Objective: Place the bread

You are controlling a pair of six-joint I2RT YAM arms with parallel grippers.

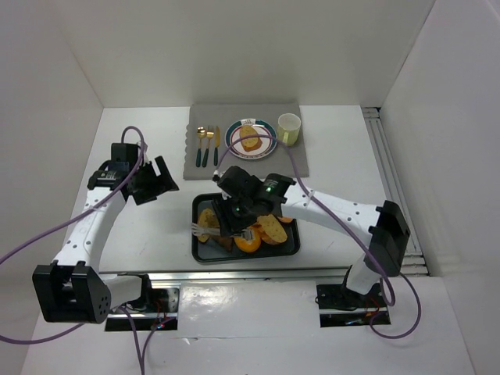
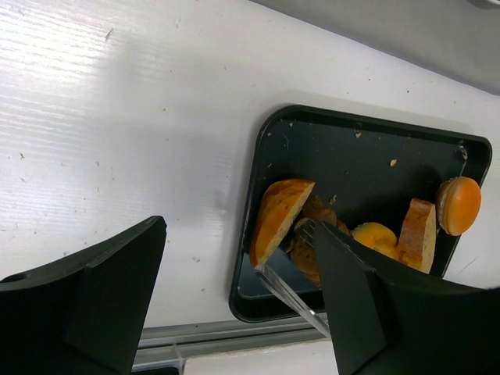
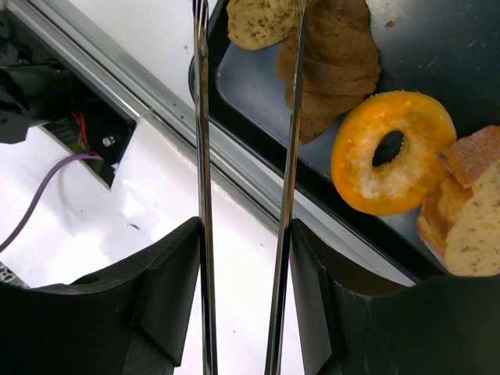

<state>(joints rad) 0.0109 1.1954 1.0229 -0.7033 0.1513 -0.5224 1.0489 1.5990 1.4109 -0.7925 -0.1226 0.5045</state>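
A black tray (image 1: 205, 254) near the front edge holds several bread pieces (image 1: 269, 228). My right gripper (image 1: 234, 223) is part open, holding metal tongs (image 3: 201, 156), one arm against each finger. In the right wrist view the gripper (image 3: 244, 266) points the tongs at the tray's left end. Their tips stand either side of a speckled slice (image 3: 258, 23), beside brown slices (image 3: 332, 70) and an orange bagel ring (image 3: 391, 152). My left gripper (image 1: 156, 183) is open and empty over bare table left of the tray (image 2: 258, 195). One bread piece (image 1: 250, 139) lies on the plate (image 1: 234, 129).
A grey placemat (image 1: 305, 160) at the back carries the plate, a yellow cup (image 1: 289, 129) and gold cutlery (image 1: 207, 144). A metal rail (image 3: 141, 101) runs along the table's front edge just below the tray. White walls enclose the table on three sides.
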